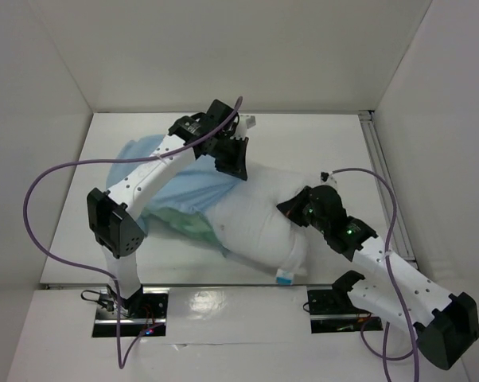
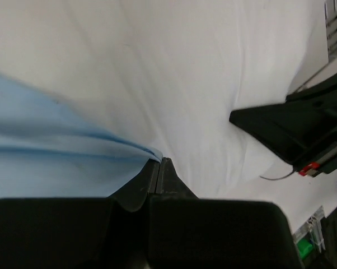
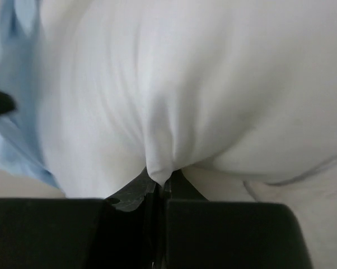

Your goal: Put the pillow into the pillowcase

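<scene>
White walls close in a white counter (image 1: 319, 143) on three sides, seen from above, with two black-and-white robot arms bolted at its near edge. At the middle of the counter lies the pillow (image 1: 255, 231), plump and white, running from the far left toward the near right, with a small blue-and-white label (image 1: 285, 278) at its near corner. The pillowcase (image 1: 180, 187) lies bunched at the pillow's far-left end, light blue on top with sea-green showing along its near edge. It seems to cover only that end, and most of the pillow is bare. The left claw (image 1: 233, 163) reaches over the cloth and is closed on the light-blue hem, right where blue meets white; its wrist view shows the tips pressed together with the hem pinched between them. The right claw (image 1: 294, 208) sits on the pillow's middle, closed on a small fold of the white cover, which its wrist view shows drawn into the tips. The step in hand looks like the stuffing itself: one claw holds the mouth of the case, the other holds the pillow. The next move likely calls for pushing the pillow toward the far left while the hem is drawn the other way, over its bulk. In the way: the left arm crosses above the bunched case, the loose cloth may fold under, and purple cables (image 1: 30, 199) loop beside both arms.
</scene>
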